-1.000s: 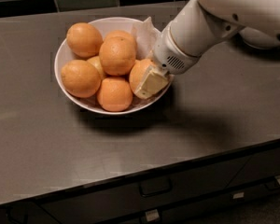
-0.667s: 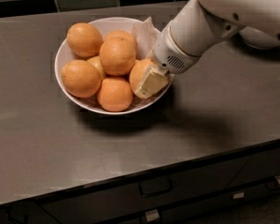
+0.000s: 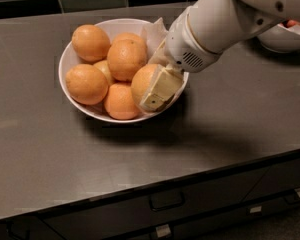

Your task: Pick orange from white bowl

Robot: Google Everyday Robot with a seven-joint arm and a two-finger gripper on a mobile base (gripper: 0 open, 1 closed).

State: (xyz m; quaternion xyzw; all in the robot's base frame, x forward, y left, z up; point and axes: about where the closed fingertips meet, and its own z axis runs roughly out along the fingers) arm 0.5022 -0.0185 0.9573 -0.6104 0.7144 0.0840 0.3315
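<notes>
The white bowl [image 3: 70,59] stands on the dark counter at the back left and holds several oranges on crumpled white paper [image 3: 155,34]. My gripper [image 3: 149,95] reaches down from the upper right into the bowl's right side. It is shut on the orange [image 3: 140,79] at the near right rim. One pale yellow finger [image 3: 162,86] presses flat on that orange's right face; the other finger is hidden behind it. The orange is rising from among the others in the bowl.
Other oranges [image 3: 91,43] fill the bowl's left and middle. A second white bowl [image 3: 285,39] with red fruit sits at the far right, partly behind my arm [image 3: 225,19]. A dark tiled wall runs along the back; drawers [image 3: 167,201] lie below the counter's front edge.
The held orange shows a little more and is slightly further left in the bowl. The arm has moved up a little; the bowl has hardly moved.
</notes>
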